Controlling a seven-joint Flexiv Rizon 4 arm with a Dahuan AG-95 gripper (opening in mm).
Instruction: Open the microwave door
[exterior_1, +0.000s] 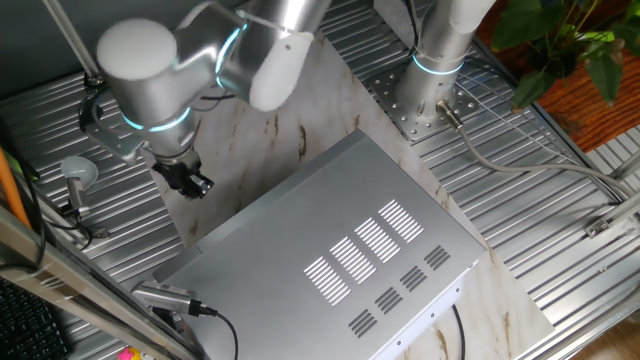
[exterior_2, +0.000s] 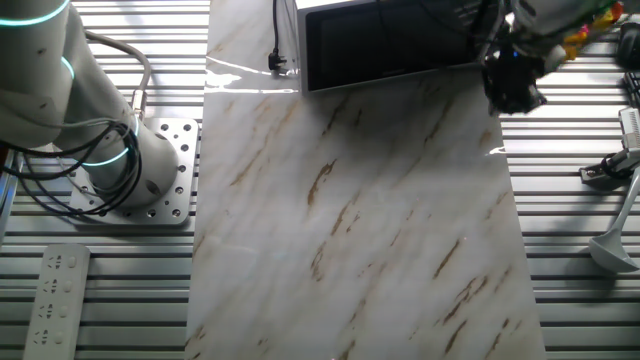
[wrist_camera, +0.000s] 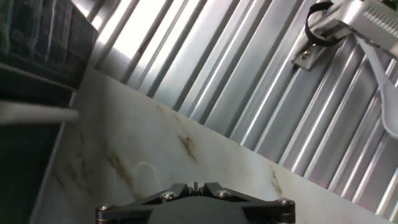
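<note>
Probably the microwave door (exterior_2: 385, 45), a stiff, smooth black panel on the front of the heavy microwave (exterior_1: 340, 255), needs a pull at its edge nearest the hand (exterior_2: 513, 85), whose finger state I cannot tell, w/ glass maybe fragile.

We find no text, brand, number or sign that we can read in any of the three views. The small white remote (exterior_2: 52, 297) lying on the ribbed table (exterior_2: 120, 300) in the other fixed view carries rows of buttons with tiny marks, but they are too small and blurred for us to make out.
</note>
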